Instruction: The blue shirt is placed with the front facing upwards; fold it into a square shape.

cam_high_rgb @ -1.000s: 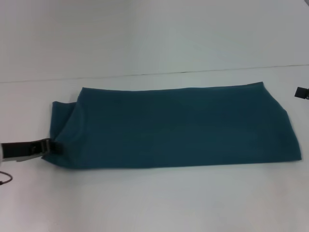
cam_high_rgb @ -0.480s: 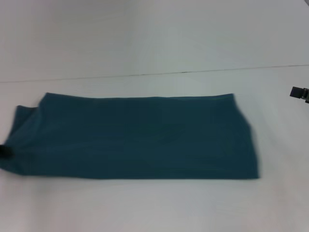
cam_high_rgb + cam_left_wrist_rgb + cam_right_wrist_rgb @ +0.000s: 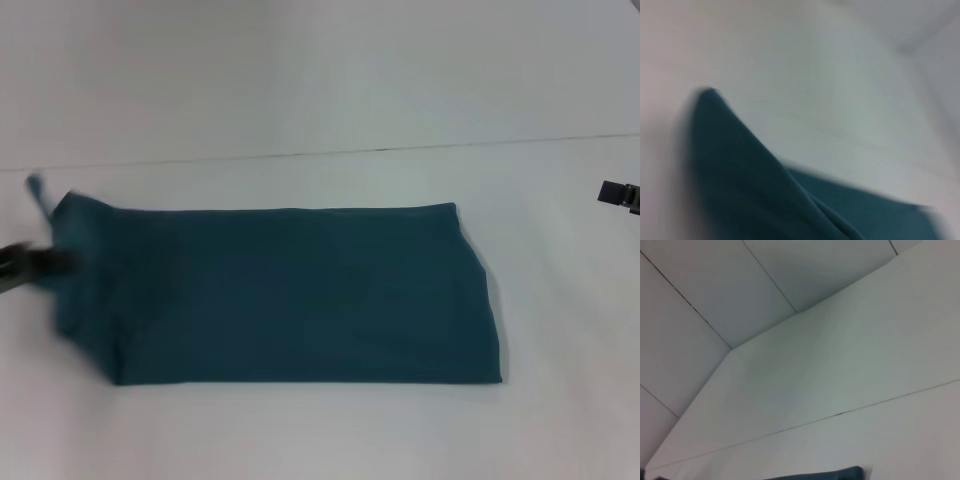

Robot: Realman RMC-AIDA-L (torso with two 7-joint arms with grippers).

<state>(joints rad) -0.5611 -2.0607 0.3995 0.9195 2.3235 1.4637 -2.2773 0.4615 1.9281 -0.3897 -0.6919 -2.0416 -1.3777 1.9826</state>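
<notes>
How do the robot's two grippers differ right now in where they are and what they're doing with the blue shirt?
The left gripper is at the blue shirt, on its raised left end; the right gripper sits at the far right, well clear of the shirt. The left gripper looks streaked, as if moving fast; the right gripper looks sharp and idle. Both are dark and only partly in view at the edges of the head view.
</notes>
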